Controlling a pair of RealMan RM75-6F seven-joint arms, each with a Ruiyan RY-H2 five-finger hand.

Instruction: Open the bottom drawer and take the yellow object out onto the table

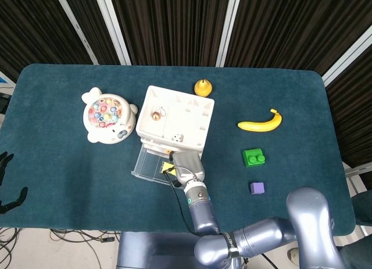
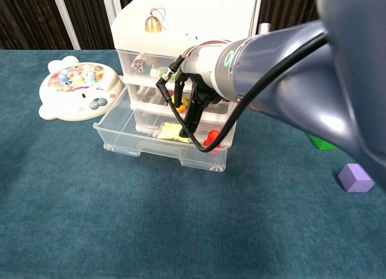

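Yellow object [image 2: 170, 131] lies in the pulled-out bottom drawer [image 2: 145, 147], toward its back middle, just left of a small red cup [image 2: 211, 138]. Right hand [image 2: 194, 107] reaches forward above the drawer, dark fingertips [image 2: 184, 134] above the object's right edge, not pinching it; cannot tell if they touch it. Drawer belongs to a white cabinet [image 1: 174, 118] with a small gold bell [image 2: 152, 24] on top. Left hand [image 1: 6, 185] sits at the table's far left edge, fingers apart, holding nothing. Fishing toy [image 1: 107, 115] left of the cabinet; banana [image 1: 260, 122], green brick [image 1: 254, 158] and purple cube [image 1: 257, 187] to the right on the teal table [image 1: 64, 164].
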